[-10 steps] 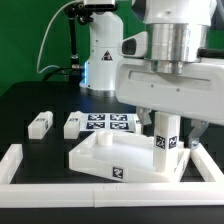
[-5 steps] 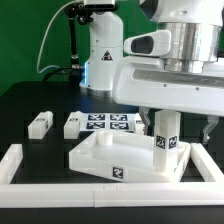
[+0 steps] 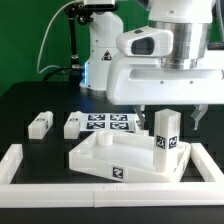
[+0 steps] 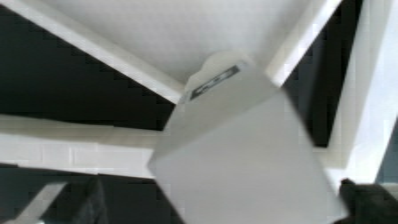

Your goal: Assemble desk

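Note:
The white rimmed tabletop panel [image 3: 96,162] lies upside down inside the border wall. One white leg block [image 3: 167,136] stands upright in the panel's corner on the exterior view's right, tags facing the camera. My gripper [image 3: 169,116] hangs just over the top of that leg, open, fingers apart on either side and touching nothing. In the wrist view the same leg [image 4: 231,140] fills the middle, with the tabletop [image 4: 196,35] behind it and a dark fingertip [image 4: 368,203] at the edge. Two loose leg blocks [image 3: 40,124] [image 3: 73,124] lie on the black table.
The marker board [image 3: 112,123] lies flat behind the tabletop. A long low white border wall [image 3: 60,190] runs along the front and both sides. The robot's white base [image 3: 100,55] stands at the back.
My gripper has turned over the upright leg, staying at about the same height near its top. The leg stays standing in the corner.

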`<action>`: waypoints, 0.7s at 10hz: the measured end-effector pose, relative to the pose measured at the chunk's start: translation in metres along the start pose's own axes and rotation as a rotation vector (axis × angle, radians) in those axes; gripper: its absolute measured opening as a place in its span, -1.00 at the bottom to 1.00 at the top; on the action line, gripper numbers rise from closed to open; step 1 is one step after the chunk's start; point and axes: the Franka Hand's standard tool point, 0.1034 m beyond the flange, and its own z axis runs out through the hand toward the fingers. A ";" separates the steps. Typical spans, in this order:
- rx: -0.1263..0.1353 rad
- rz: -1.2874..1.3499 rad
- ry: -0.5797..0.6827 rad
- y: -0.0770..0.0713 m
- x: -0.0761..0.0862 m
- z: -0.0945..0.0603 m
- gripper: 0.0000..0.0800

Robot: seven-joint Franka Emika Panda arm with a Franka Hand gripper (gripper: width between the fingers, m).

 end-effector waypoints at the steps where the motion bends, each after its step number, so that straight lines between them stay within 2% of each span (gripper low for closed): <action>1: -0.006 -0.073 -0.001 0.001 0.000 0.001 0.62; 5: -0.002 -0.064 -0.010 0.000 -0.002 0.002 0.62; 7: 0.043 -0.059 -0.054 -0.017 -0.011 0.002 0.62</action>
